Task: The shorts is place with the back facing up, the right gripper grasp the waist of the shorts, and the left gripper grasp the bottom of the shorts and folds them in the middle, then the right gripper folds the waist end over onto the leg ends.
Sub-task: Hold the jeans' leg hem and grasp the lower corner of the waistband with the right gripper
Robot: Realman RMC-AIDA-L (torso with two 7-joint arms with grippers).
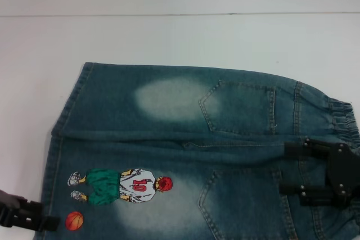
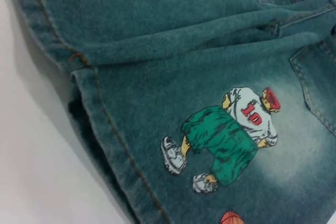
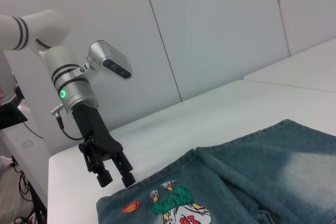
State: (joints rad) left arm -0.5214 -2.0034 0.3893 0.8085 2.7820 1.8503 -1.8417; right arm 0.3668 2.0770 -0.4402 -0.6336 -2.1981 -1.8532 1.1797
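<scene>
Shorts (image 1: 185, 150) lie flat on the white table (image 1: 169, 37), back up, with the ruffled waist (image 1: 344, 117) toward the robot's right and the leg hems (image 1: 66, 117) toward its left. The right gripper (image 1: 293, 171) sits over the shorts just inside the waist, beside the nearer back pocket (image 1: 242, 203), its two fingers apart and holding nothing. The left gripper (image 3: 116, 178) hangs just off the hem corner near the orange ball (image 1: 74, 220), fingers spread and empty; whether the tips touch the table cannot be told. Only the right wrist view shows that whole arm, with its silver wrist and green ring (image 3: 63, 93). The left wrist view alone shows the hem stitching and the opening of the nearer leg, next to the printed player (image 2: 226, 137).
</scene>
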